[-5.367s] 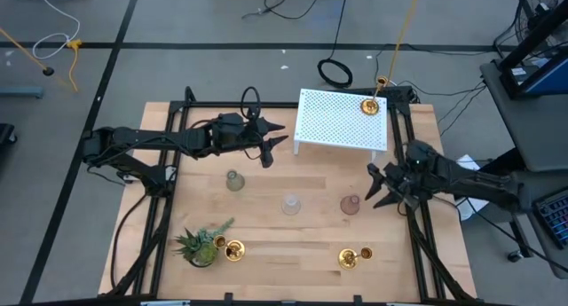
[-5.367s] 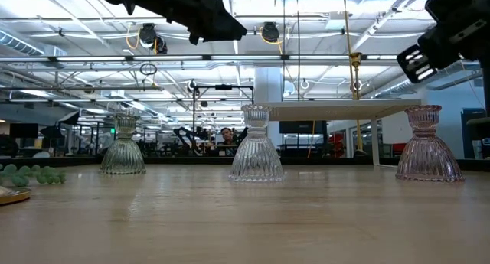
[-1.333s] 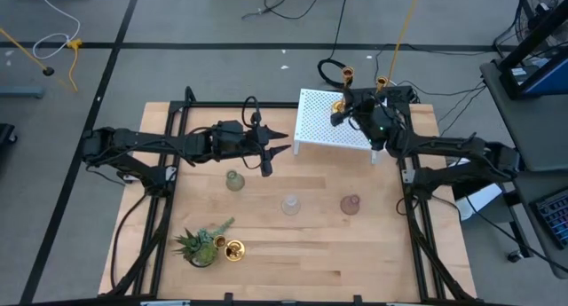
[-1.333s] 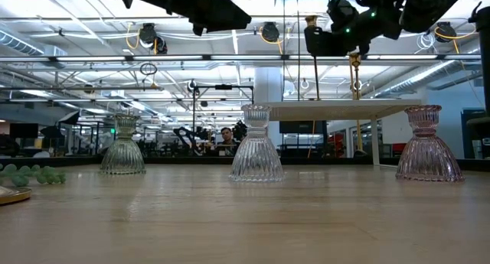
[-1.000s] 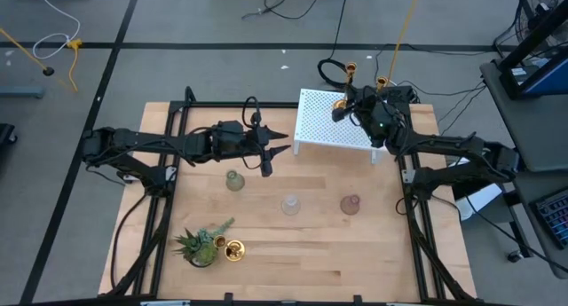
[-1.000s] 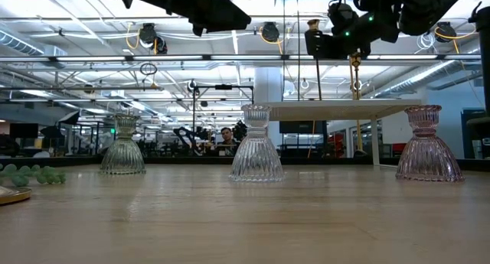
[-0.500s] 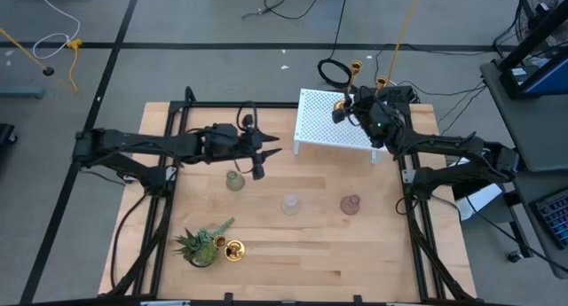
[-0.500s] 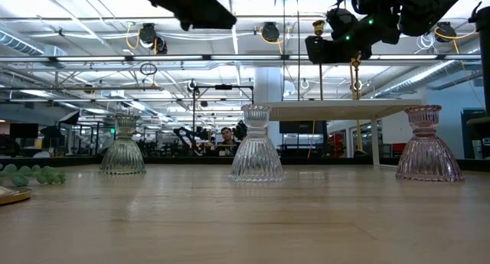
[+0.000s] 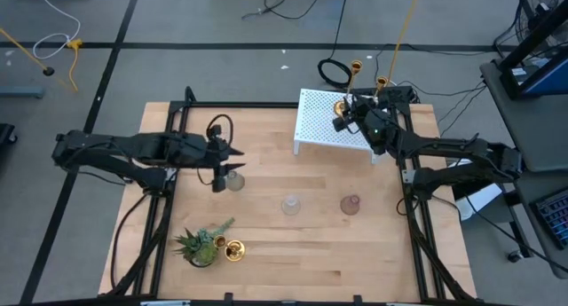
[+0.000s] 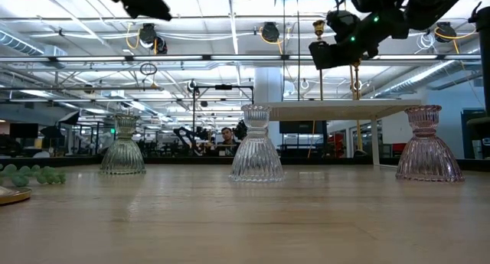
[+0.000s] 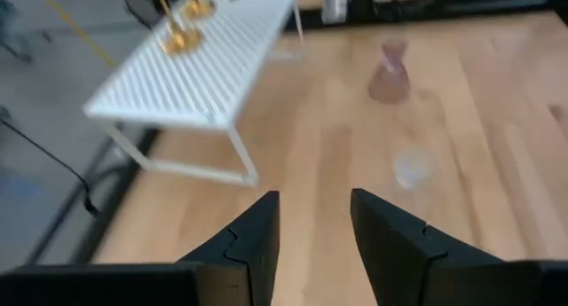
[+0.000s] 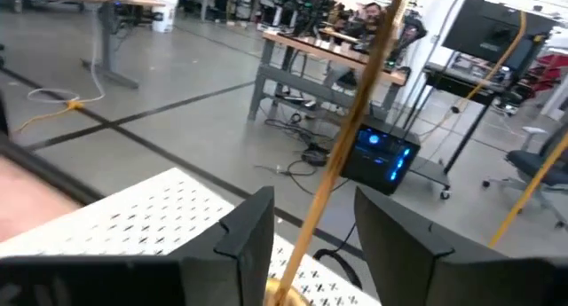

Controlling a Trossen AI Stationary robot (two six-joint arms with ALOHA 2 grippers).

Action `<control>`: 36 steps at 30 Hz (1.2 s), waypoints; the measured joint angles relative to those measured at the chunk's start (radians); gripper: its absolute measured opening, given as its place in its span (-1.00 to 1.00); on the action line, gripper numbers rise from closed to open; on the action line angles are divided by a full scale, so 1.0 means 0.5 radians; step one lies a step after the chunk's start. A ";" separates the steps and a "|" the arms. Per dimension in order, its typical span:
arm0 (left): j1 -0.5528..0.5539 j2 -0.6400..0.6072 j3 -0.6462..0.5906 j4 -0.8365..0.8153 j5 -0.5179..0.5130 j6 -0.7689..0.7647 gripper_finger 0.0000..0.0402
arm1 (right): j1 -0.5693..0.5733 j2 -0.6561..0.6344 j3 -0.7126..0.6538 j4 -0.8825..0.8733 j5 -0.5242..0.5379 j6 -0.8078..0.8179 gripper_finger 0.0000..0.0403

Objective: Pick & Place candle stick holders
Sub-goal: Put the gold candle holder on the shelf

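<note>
Left gripper (image 9: 228, 168) drawn back from beside the white rack (image 9: 319, 124) toward the table's left side over the last half second; now just beside the greenish-grey glass holder (image 9: 234, 180), fingers (image 11: 257, 244) spread with only bare wood showing between them. Right gripper (image 9: 341, 118) barely shifted in that time, over the rack's near-left part. Brass holder (image 9: 340, 105) with its base on the rack top, thin stem (image 12: 342, 146) running up between the right gripper's fingers (image 12: 253, 239), which stand apart on either side of it with a gap showing on both sides; cup of that holder visible above the gripper in the low view (image 10: 318, 24). Second brass holder (image 9: 380, 81) farther along the rack toward its right end, base hidden behind the right arm from above; both brass pieces seen together on the rack from the left wrist (image 11: 182, 38). Third brass holder (image 9: 233, 249) on the table's near-left part, touching or just beside the spiky green plant (image 9: 202, 242). Clear glass holder (image 9: 290, 204) upright mid-table, pinkish glass holder (image 9: 351, 204) upright to its right, well apart from each other; all three glass pieces in a row across the wooden table (image 9: 293, 266), the greenish one farthest left and a little farther back.
</note>
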 joint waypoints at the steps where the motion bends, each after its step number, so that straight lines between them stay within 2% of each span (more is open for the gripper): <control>1: -0.019 -0.004 0.000 -0.071 0.010 -0.038 -0.27 | 0.034 -0.021 0.000 -0.036 0.017 0.002 -0.24; 7: -0.148 0.036 0.000 -0.445 0.072 -0.248 -0.27 | 0.253 -0.143 0.000 -0.183 0.032 0.003 -0.23; 10: -0.245 0.092 -0.002 -0.636 0.244 -0.333 -0.27 | 0.369 -0.189 0.000 -0.191 0.031 0.003 -0.23; 14: -0.412 0.165 -0.070 -0.654 0.535 -0.294 -0.27 | 0.510 -0.225 0.000 -0.195 0.032 0.003 -0.24; 18: -0.591 0.231 -0.209 -0.425 0.629 -0.285 -0.27 | 0.627 -0.235 0.000 -0.195 0.032 0.003 -0.25; 21: -0.696 0.278 -0.354 -0.078 0.641 -0.319 -0.27 | 0.688 -0.233 0.000 -0.197 0.024 0.003 -0.25; 25: -0.810 0.331 -0.481 0.217 0.787 -0.333 -0.27 | 0.741 -0.233 0.000 -0.196 0.025 0.003 -0.26; 32: -0.924 0.410 -0.501 0.526 0.749 -0.289 -0.27 | 0.784 -0.234 0.000 -0.194 0.024 0.004 -0.26; 36: -0.964 0.452 -0.501 0.624 0.808 -0.260 -0.27 | 0.784 -0.233 0.000 -0.136 0.024 0.004 -0.28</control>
